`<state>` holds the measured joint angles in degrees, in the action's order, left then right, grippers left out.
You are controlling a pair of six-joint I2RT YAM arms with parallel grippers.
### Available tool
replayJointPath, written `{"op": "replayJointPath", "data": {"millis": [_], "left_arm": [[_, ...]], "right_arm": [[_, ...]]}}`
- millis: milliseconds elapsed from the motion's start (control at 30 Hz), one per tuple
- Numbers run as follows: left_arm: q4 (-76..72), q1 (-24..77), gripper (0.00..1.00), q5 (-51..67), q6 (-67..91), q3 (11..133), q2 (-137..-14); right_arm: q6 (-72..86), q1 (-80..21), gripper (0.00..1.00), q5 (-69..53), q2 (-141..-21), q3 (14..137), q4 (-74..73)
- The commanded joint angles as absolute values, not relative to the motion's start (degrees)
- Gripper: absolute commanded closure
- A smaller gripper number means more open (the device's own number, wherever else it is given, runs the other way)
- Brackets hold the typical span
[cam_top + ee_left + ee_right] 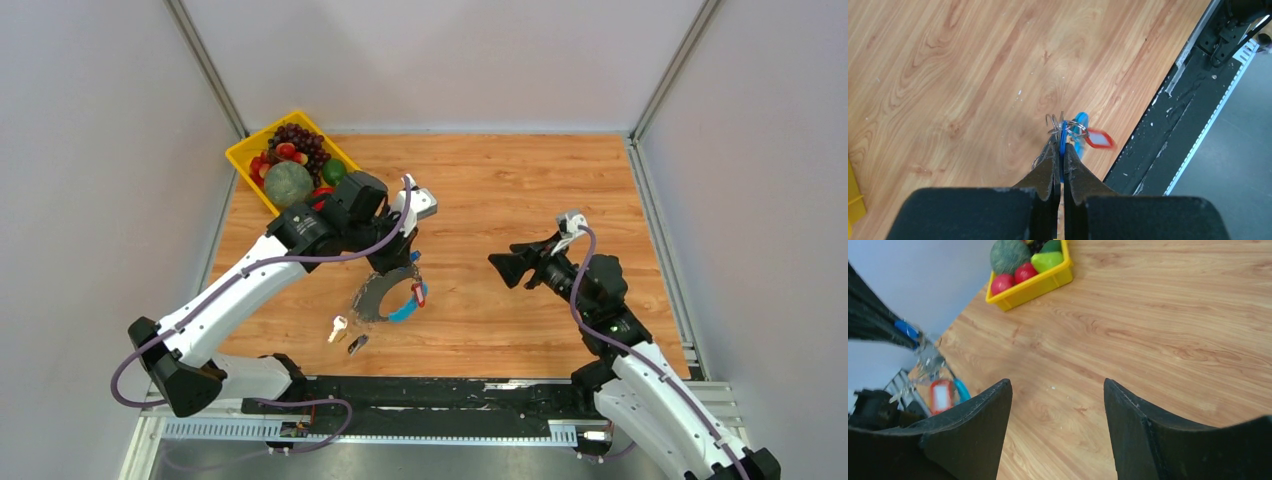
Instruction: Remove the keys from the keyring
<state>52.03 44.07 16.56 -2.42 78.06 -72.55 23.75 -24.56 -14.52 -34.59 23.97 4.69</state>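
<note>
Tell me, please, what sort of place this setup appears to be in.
Probably a robotics lab test cell: plain grey panels on a metal frame enclose a wooden table, a left arm and right arm are mounted at its near edge, and a yellow tray holds fruit.

This is a robotics lab, a closed test cell rather than any home or shop. Plain grey panel walls (440, 60) on aluminium posts (205, 65) box in a wood-grain desk (520, 200). The cabled left arm (230, 290) and right arm (650, 380) stand along a black rail (450, 395), and a yellow tray (260, 132) holds fruit (288, 183).
</note>
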Motion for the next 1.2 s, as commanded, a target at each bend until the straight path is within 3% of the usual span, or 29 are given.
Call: {"op": "replayJointPath", "data": {"millis": [0, 300, 600, 800, 1167], "left_arm": [[51.4, 44.0, 1.00, 17.6, -4.1, 82.2, -73.0], [51.0, 44.0, 1.00, 18.9, -3.5, 82.9, -72.8], [56.8, 44.0, 1.00, 20.4, 2.0, 90.1, -78.5], [63.8, 44.0, 1.00, 23.3, 5.2, 95.5, -83.5], [67.5, 43.8, 1.00, 26.7, 10.8, 100.0, -84.8]], "right_arm": [[17.5, -24.4, 0.31, -25.3, -36.6, 25.5, 6.3], [18.6, -25.6, 0.37, -36.7, -40.7, 26.6, 17.7], [12.7, -36.0, 0.58, -29.9, -45.1, 29.6, 21.6], [3.4, -43.9, 0.66, -24.9, -45.7, 28.6, 27.2], [-5.8, -47.1, 0.68, -27.8, -50.8, 31.6, 30.4]]}}
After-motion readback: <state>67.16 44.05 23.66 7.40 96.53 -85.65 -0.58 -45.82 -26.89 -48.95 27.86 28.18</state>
